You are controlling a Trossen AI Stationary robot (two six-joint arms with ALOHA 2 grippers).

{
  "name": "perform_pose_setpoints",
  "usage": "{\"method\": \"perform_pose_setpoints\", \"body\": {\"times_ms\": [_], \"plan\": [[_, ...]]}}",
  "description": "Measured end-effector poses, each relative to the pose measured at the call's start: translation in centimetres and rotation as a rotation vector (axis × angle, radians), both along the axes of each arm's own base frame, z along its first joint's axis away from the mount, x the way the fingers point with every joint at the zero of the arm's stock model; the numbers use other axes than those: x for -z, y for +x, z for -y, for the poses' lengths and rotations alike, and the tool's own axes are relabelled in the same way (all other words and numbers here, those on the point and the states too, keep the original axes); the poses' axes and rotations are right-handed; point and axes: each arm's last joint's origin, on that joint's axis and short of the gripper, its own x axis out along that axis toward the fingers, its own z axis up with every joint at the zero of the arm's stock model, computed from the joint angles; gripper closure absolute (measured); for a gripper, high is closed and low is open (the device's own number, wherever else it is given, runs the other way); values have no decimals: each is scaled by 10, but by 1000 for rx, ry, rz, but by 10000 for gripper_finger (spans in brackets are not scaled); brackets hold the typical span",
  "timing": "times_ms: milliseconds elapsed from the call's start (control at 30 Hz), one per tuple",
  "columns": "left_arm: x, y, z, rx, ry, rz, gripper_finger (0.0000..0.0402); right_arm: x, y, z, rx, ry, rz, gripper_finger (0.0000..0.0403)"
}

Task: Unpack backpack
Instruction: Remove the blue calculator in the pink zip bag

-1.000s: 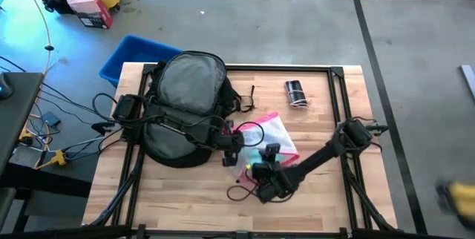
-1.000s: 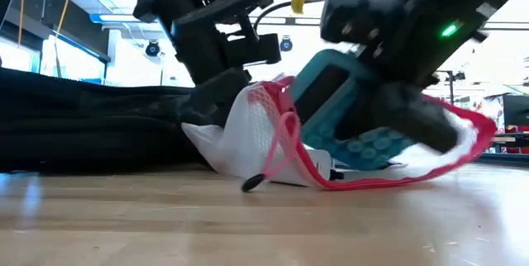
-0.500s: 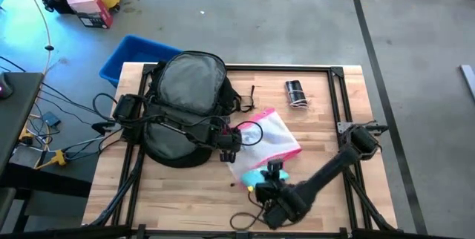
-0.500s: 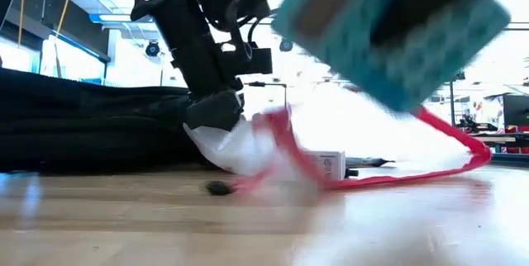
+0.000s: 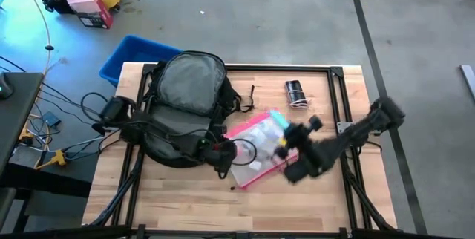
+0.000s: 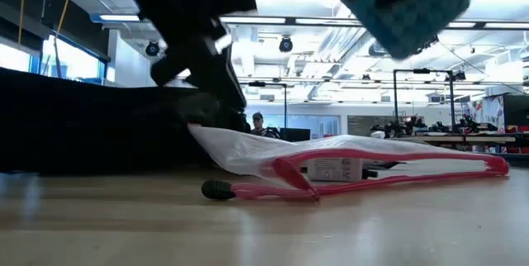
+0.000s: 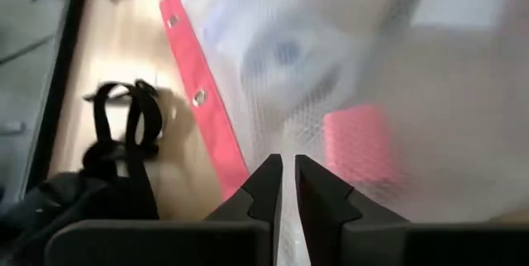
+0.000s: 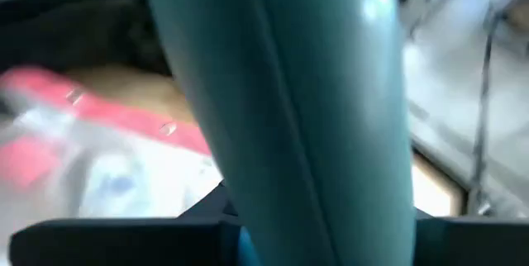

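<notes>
Right hand [image 5: 286, 152] clamps teal object [image 6: 402, 6]; black backpack [image 5: 185, 102] lies flat, grey-panelled.

Left fingers [image 7: 287, 185] nearly together, low; right arm [image 5: 349, 136] raised, gripping.

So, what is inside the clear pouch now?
Through the mesh of the pouch, a small white labelled box shows near the pink edge, with something dark beside it. The left wrist view shows a pink patch inside. What these things are, and anything deeper, cannot be told.
</notes>
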Motion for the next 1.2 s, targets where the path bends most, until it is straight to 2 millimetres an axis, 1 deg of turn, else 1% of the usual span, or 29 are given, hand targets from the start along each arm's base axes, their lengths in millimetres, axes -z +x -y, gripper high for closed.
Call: {"method": "perform_pose_setpoints", "body": {"times_ms": [67,167,267,367,467,567,633,767,867,1000,1067,1200], "plan": [[-8,-5,8,26,16,22,374,13,-5,25,65,43,55,335],[-18,-11,18,57,35,57,371,36,-5,66,116,102,69,335],[-25,-17,28,92,25,82,371,52,0,109,75,185,93,335],[-29,-23,37,127,25,87,371,65,2,158,25,254,187,335],[-31,-27,44,151,21,92,371,75,-5,204,5,309,326,335],[-31,-29,48,169,22,91,371,91,-20,241,26,381,395,335],[-31,-29,49,173,23,91,371,106,-31,260,36,452,409,335],[-31,-29,49,186,35,84,371,127,-39,291,-55,582,459,335],[-31,-27,46,183,35,80,371,138,-41,312,-101,630,494,335],[-31,-24,39,165,33,72,371,148,-43,334,-156,684,501,333],[-31,-23,36,156,33,71,371,151,-44,340,-167,668,476,306],[-30,-23,33,135,7,61,371,154,-44,343,-171,648,395,227]]}}
